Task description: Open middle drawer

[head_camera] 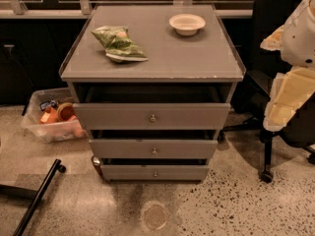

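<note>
Camera view: a grey cabinet with three drawers stands on a speckled floor. The middle drawer (153, 149) is the second front down, under the top drawer (152, 116) and above the bottom drawer (155, 172). Its front is flat, stiff and probably smooth, so the one place to hold is the small round metal knob (154, 151) at its centre. The knob may slip, so a firm, centred pinch and a straight pull look best. The drawer seems light and likely slides easily.

The hand (286, 101) hangs at the right edge, well apart from the knob; it is open.

On the worktop (206, 58) lie a green bag (118, 43) and a bowl (187, 23). A bin (37, 127) sits to the left and a chair (266, 151) to the right. Nothing blocks the drawer's front.
</note>
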